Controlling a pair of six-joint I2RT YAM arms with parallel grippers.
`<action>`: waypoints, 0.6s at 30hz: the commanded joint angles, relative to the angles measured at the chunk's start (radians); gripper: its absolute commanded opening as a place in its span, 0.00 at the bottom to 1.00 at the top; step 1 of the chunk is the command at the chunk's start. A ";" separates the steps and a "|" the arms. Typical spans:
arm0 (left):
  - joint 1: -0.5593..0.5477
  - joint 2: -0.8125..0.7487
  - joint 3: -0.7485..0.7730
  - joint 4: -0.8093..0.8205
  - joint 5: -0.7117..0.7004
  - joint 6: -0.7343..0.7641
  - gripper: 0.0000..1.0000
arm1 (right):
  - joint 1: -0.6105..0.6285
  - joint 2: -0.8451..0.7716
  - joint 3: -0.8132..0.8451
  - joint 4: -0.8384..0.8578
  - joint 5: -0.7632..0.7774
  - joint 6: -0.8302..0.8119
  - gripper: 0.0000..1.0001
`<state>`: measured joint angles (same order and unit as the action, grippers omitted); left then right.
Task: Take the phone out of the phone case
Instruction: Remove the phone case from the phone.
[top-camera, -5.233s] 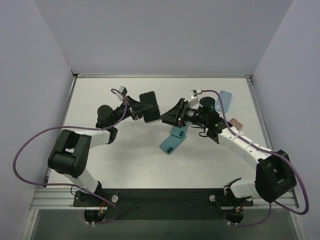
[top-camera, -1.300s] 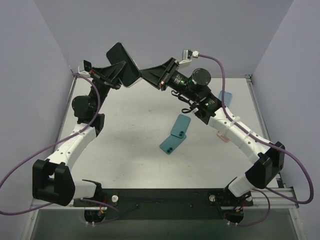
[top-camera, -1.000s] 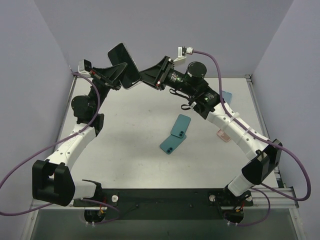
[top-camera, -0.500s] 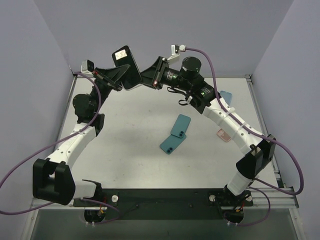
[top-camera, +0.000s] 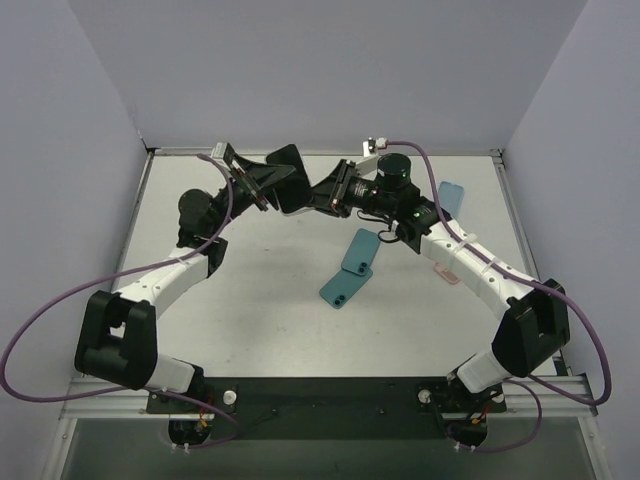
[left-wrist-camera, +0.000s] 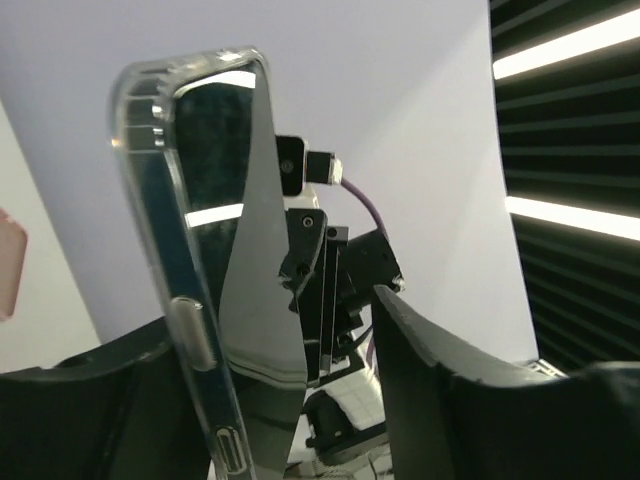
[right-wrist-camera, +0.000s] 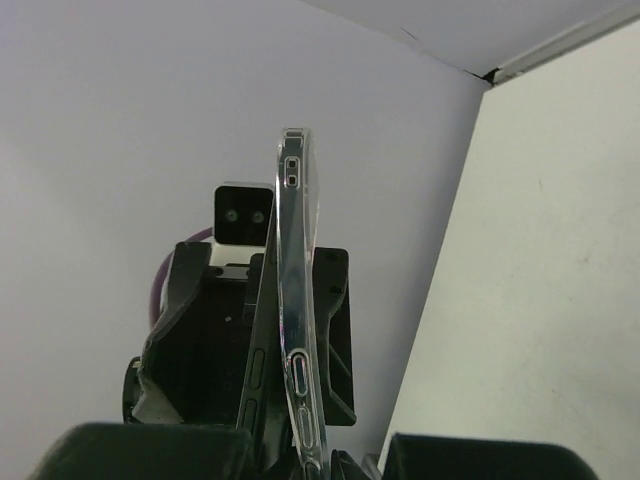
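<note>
Now, at twelve o'clock, left jaws have sprung apart; right jaws alone clench the clear phone case (right-wrist-camera: 297, 300), phone (left-wrist-camera: 215, 140) apparently not yet out.

Phone case (left-wrist-camera: 190, 320) is see-through, phone (left-wrist-camera: 215, 150) black. White table (top-camera: 260, 300) has two teal cases (top-camera: 350, 270), a pale blue case (top-camera: 452, 197) and a pink case (top-camera: 445, 270).

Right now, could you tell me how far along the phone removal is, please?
Done: the cased phone is up off the table, in mid-air. In hand: the right gripper is shut on the clear phone case; the left gripper stands open around it, and the phone seems to be parting from the case along one edge. Left: getting the phone fully out.
</note>
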<state>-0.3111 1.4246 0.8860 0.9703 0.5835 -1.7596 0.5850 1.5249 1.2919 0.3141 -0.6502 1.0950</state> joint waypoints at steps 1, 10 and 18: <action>-0.077 -0.072 0.019 0.262 0.191 0.015 0.70 | -0.031 0.040 -0.098 -0.129 0.075 0.000 0.00; -0.062 -0.069 -0.097 0.191 0.252 0.083 0.91 | -0.070 0.001 -0.175 -0.121 0.098 -0.021 0.00; 0.040 -0.041 -0.223 0.202 0.320 0.100 0.93 | -0.080 -0.011 -0.184 -0.185 0.127 -0.079 0.00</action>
<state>-0.3168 1.4250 0.6807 0.9859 0.7761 -1.6863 0.5522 1.5112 1.1236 0.2237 -0.7033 1.0832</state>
